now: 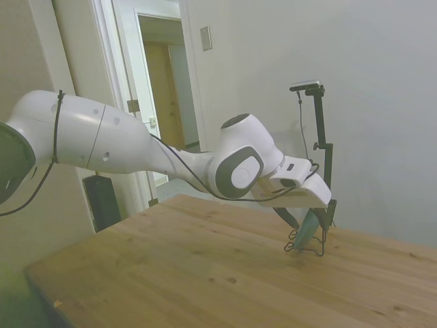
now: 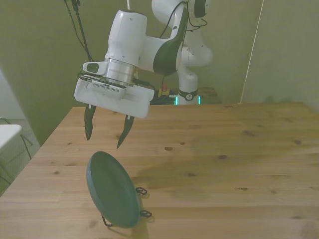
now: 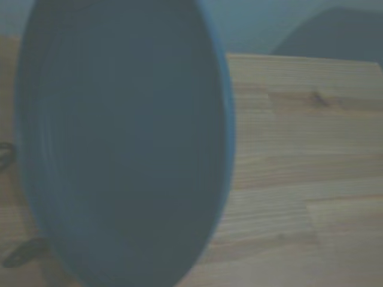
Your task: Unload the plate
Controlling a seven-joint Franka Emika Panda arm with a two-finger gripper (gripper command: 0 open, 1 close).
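In the side view the white arm (image 1: 136,147) reaches across the wooden table (image 1: 205,273) from 9 o'clock, and its gripper (image 1: 292,217) hangs at the far end, just above the plate (image 1: 311,231), which stands on edge in a thin black wire rack (image 1: 304,247) near the table's 3 o'clock side; from here the plate shows only as a narrow grey-green sliver, and the fingers are too foreshortened to read. In the front view the gripper (image 2: 105,130) is clearly spread, its 2 dark fingers (image 2: 88,124) pointing down and apart, with nothing between them, hovering at about 12 o'clock from the plate (image 2: 112,189) and not touching it. The plate leans in the rack (image 2: 142,201) toward the front view's left, near the table's (image 2: 224,164) 7 o'clock corner, its top rim just below the fingertips. In the wrist view the plate (image 3: 119,149) fills most of the frame as a blurred dark oval against the table (image 3: 299,149), with a bit of rack wire (image 3: 18,254) at its base. I judge this to be the approach step: the plate is not yet gripped. The next move seems to call for lowering so the 2 fingers straddle the top rim, 1 on each face, closing on it, then lifting straight up clear of the wires before laying it down.
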